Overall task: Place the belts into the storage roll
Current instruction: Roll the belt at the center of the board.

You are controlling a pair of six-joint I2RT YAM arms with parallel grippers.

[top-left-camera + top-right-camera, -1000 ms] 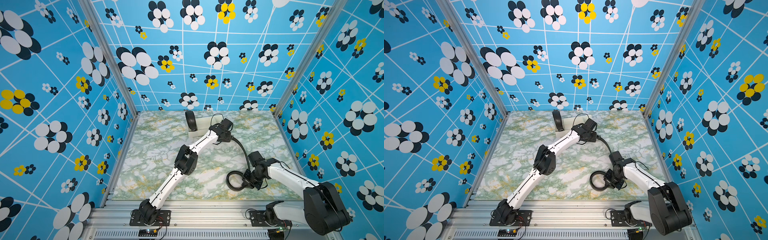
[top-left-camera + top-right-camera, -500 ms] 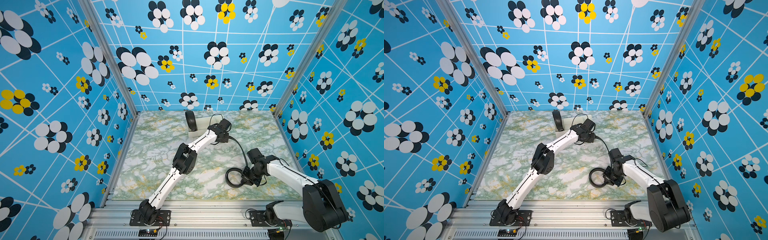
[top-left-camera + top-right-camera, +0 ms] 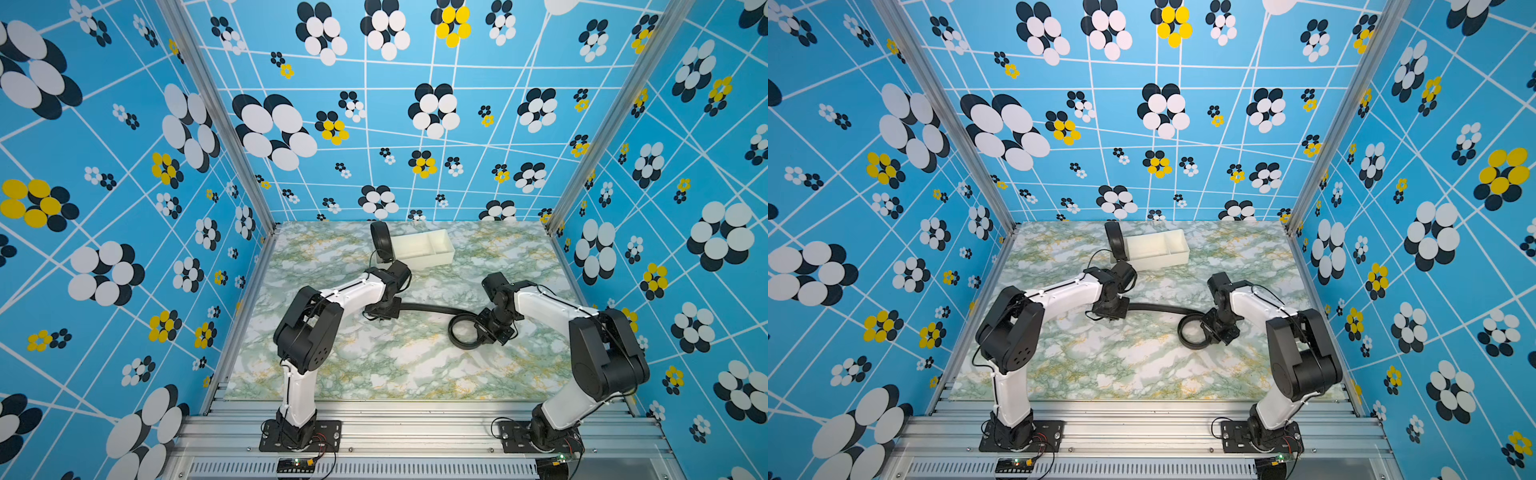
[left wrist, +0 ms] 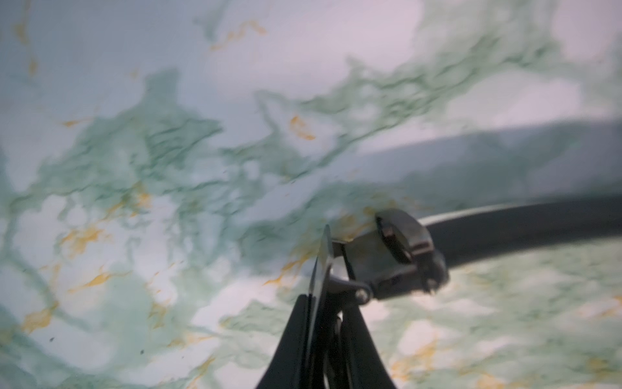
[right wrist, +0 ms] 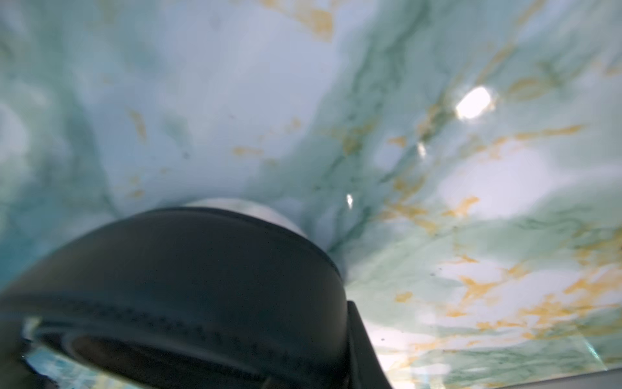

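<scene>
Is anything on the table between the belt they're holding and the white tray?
Nothing lies on the table between the belt and the tray; only the left arm's wrist hangs by its near corner.

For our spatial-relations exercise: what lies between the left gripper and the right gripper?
A black belt runs from the left gripper to its coil at the right gripper; both top views show it.
</scene>
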